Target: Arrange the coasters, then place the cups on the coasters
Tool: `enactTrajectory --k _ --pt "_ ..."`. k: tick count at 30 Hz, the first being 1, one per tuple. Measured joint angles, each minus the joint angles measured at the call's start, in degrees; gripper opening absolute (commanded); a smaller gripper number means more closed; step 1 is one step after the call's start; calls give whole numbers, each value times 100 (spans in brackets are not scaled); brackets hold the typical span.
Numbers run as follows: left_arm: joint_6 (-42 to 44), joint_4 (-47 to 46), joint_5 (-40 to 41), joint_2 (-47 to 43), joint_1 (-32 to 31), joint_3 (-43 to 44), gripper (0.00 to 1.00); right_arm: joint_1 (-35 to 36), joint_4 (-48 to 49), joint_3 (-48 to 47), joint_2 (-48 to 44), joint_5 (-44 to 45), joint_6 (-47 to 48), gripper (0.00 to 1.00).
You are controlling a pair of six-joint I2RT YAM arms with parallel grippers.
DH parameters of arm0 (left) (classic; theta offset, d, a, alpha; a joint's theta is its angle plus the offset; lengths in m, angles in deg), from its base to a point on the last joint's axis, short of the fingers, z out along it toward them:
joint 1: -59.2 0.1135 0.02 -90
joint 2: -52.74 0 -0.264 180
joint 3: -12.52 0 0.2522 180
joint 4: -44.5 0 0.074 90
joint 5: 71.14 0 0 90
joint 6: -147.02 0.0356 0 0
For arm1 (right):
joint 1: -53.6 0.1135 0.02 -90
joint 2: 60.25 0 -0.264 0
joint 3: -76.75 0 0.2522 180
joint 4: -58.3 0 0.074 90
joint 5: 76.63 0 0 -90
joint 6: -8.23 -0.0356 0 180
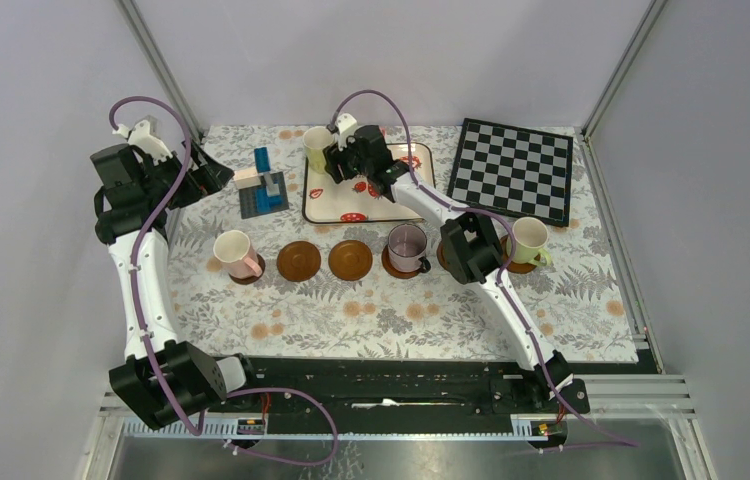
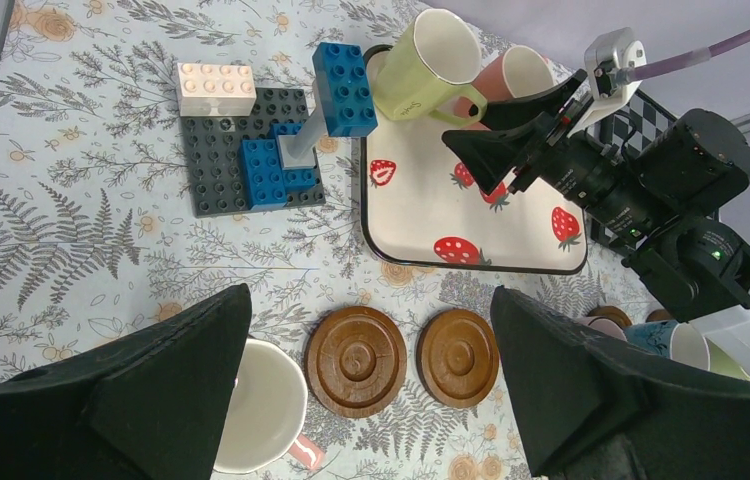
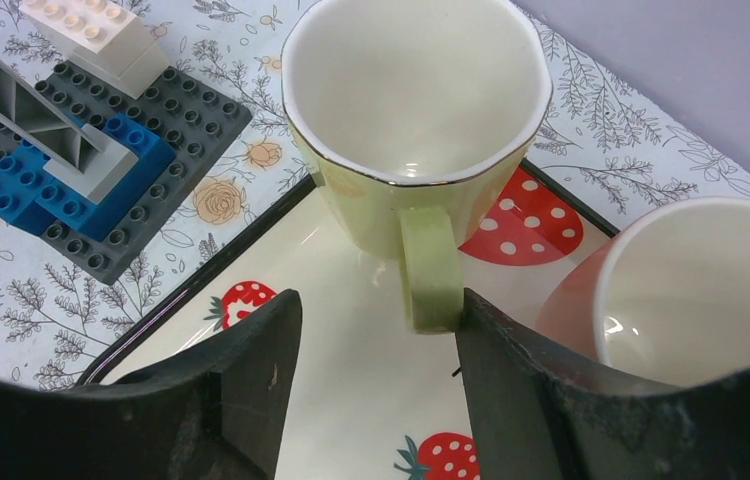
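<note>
On the strawberry tray [image 1: 351, 212] stand a yellow-green cup [image 1: 317, 148] [image 3: 416, 110] and a pink cup [image 3: 691, 290] [image 2: 511, 75]. My right gripper [image 1: 336, 160] [image 3: 376, 305] is open around the yellow-green cup's handle [image 3: 431, 270]. The handle touches the right finger, and a gap is left to the other finger. Two bare coasters [image 1: 298, 260] [image 1: 350, 260] [image 2: 357, 360] [image 2: 458, 357] lie in the row. A pale pink cup [image 1: 234, 250] [image 2: 266, 405], a mauve cup [image 1: 407, 245] and a pale green cup [image 1: 528, 240] stand on coasters. My left gripper [image 1: 213, 172] [image 2: 369, 293] hangs open and holds nothing.
A brick build [image 1: 263, 188] [image 2: 251, 150] sits on its grey plate just left of the tray. The chessboard [image 1: 512, 170] lies at the back right. My right arm's elbow [image 1: 471, 248] covers part of the row; a light blue cup [image 2: 673, 340] shows there.
</note>
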State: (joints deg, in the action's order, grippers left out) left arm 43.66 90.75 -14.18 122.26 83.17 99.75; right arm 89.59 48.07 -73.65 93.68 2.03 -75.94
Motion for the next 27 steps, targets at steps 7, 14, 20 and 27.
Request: enactTrajectory --k 7,14,20,27 --pt "2 -7 4 0 7 0 99 0 22 -199 83 52 68 34" --pt "33 -4 7 0 44 -2 99 -2 26 -175 83 79 83 21" --pt "42 -4 4 -4 59 -2 99 -4 118 444 -297 76 81 4" --pt "42 20 -2 -79 70 -2 99 -4 -136 1123 -872 70 20 0"
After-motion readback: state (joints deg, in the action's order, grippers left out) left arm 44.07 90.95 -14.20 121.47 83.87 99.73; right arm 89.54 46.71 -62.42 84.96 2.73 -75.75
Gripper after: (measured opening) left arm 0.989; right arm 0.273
